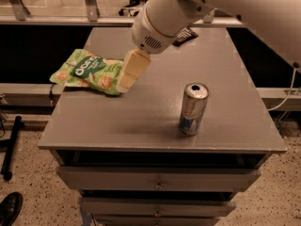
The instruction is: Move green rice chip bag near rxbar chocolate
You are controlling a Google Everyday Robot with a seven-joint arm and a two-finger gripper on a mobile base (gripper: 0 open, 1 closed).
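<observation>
One crinkled, light-green snack pouch, the green rice chip bag (pixel 89 72), lies flat at the left edge of the grey table (pixel 155 102), its dark label facing up. The cream gripper (pixel 128 75) hangs at the bag's right side, tip above its rim; whether the jaws are apart or together cannot be told. Reaching for the bag seems the step in hand. Next comes a firm pinch, then a carry to the small dark rxbar chocolate (pixel 188 36) at the far edge. A silver-blue can (pixel 193 108) stands toward the near right corner.
</observation>
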